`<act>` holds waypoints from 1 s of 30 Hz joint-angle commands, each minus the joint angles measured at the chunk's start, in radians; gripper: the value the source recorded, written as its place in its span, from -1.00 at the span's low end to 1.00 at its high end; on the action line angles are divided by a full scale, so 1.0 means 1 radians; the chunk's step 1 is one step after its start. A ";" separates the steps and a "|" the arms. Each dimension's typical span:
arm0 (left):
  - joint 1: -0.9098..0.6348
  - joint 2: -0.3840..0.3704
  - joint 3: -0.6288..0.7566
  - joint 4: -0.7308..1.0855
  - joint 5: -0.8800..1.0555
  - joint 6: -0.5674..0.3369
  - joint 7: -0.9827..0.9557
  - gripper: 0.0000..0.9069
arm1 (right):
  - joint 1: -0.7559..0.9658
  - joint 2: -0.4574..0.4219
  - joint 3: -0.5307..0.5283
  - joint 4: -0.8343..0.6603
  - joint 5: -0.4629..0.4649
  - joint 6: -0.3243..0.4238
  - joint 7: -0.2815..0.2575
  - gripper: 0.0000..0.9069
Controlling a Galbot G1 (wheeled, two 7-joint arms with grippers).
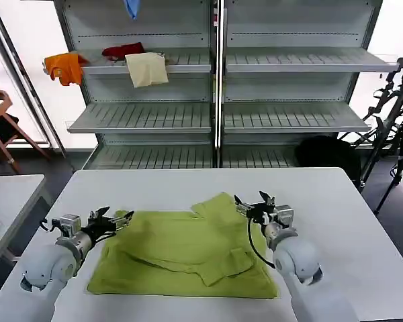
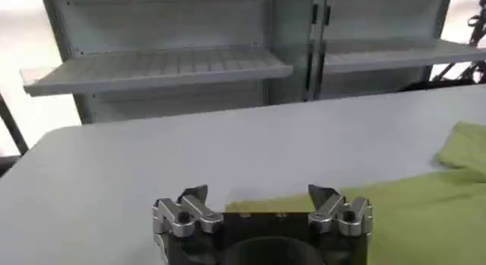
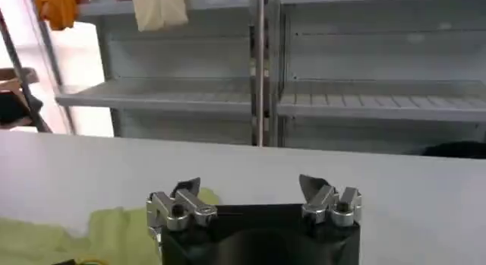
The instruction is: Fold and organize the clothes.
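The lime-green T-shirt (image 1: 181, 251) lies partly folded on the white table (image 1: 336, 201), with a sleeve bunched at its far right corner. My left gripper (image 1: 117, 220) hovers open at the shirt's far left corner, nothing between its fingers. In the left wrist view the left gripper (image 2: 260, 192) stands open over the green shirt (image 2: 425, 206). My right gripper (image 1: 254, 202) is open just above the shirt's far right corner. In the right wrist view the right gripper (image 3: 250, 186) is open, with the shirt (image 3: 114, 228) off to one side.
Grey metal shelves (image 1: 215, 114) stand behind the table, holding an orange garment (image 1: 66, 67), a red one (image 1: 123, 49) and a cream cloth (image 1: 146, 68). A wooden chair (image 1: 3, 124) sits at far left, tripods (image 1: 396, 107) at far right.
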 commanded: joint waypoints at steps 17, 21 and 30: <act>-0.032 0.004 0.009 0.078 -0.011 -0.001 0.008 1.00 | 0.078 0.029 -0.074 -0.137 0.016 0.002 0.009 1.00; -0.024 0.000 0.007 0.077 -0.008 -0.001 0.008 1.00 | 0.070 0.032 -0.079 -0.139 -0.008 0.002 0.000 1.00; -0.024 -0.011 0.010 0.087 -0.005 -0.002 0.008 0.60 | 0.043 0.027 -0.080 -0.145 -0.048 0.004 -0.013 0.31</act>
